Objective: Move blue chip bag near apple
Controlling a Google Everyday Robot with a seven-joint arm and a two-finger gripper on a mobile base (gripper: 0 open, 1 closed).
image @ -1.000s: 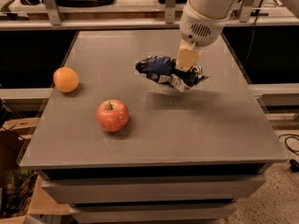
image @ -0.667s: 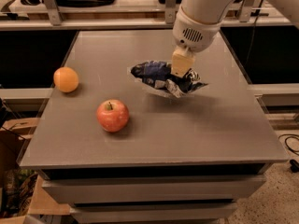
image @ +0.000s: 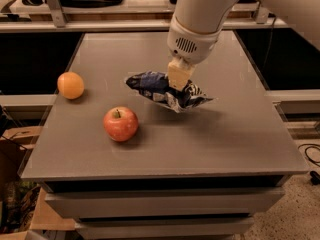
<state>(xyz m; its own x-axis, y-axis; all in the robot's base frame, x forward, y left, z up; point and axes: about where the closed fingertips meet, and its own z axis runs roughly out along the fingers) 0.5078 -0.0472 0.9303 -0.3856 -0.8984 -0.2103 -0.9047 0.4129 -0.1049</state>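
Note:
The blue chip bag (image: pixel 162 90) is a crinkly navy foil bag with white lettering, held tilted a little above the grey table (image: pixel 230 139), right of centre. My gripper (image: pixel 179 82) comes down from the white arm and is shut on the bag's middle. The red apple (image: pixel 120 123) with yellowish speckles stands on the table, lower left of the bag, a short gap away.
A smooth orange fruit (image: pixel 70 85) lies at the table's left edge. A shelf with dark equipment runs behind the table. Drawers sit below the tabletop, and boxes stand on the floor at lower left.
The gripper has carried the chip bag leftward and toward the front, closer to the apple. The apple and the orange have not moved.

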